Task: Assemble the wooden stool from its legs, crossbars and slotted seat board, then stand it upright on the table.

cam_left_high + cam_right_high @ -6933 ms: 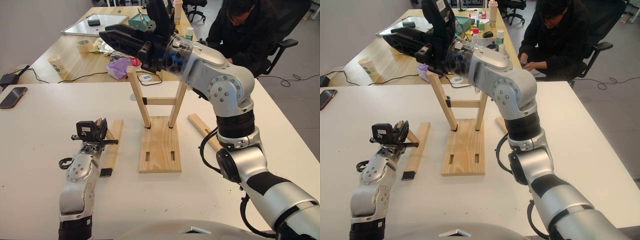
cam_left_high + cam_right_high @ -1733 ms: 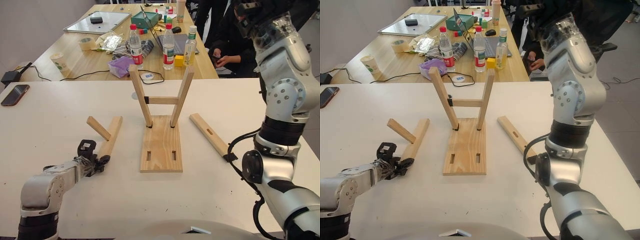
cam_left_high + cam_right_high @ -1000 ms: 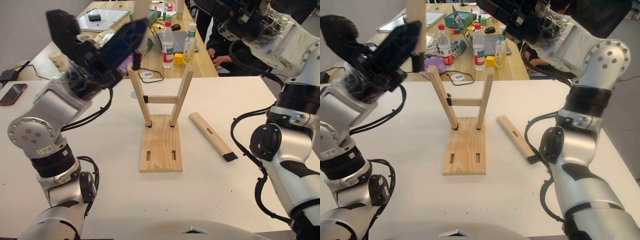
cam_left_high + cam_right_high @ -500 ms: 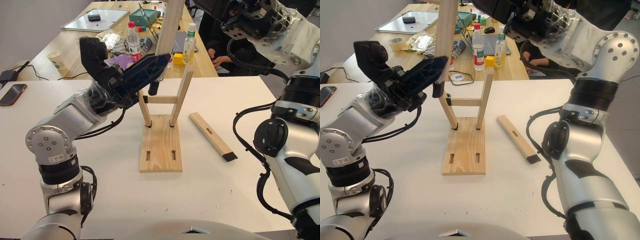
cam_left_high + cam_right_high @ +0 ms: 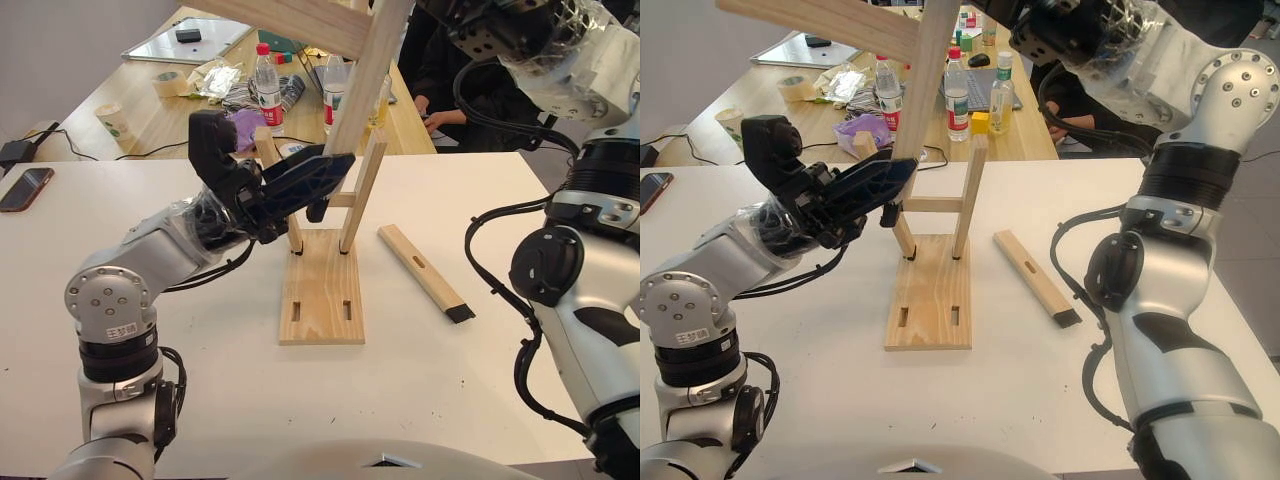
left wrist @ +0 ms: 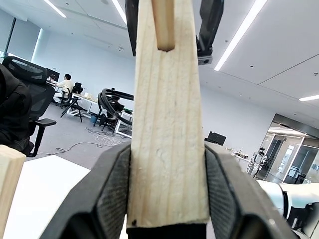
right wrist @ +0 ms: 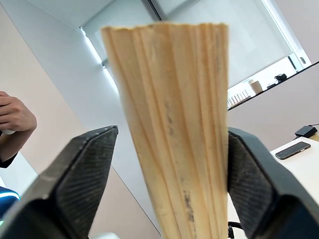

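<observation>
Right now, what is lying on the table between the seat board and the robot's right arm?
One loose wooden leg, flat on the white table beside the seat board, not touching it; both eye views show it.

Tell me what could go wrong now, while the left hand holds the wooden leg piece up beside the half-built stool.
1. The left hand grips the long pale wooden leg with its crossbar at its bottom end, while the crossbar juts far out sideways near the top; the piece may twist in the grip.
2. That end hangs close to the upright pair of pale wooden legs standing in the flat slotted seat board; a swing might knock them over.
</observation>
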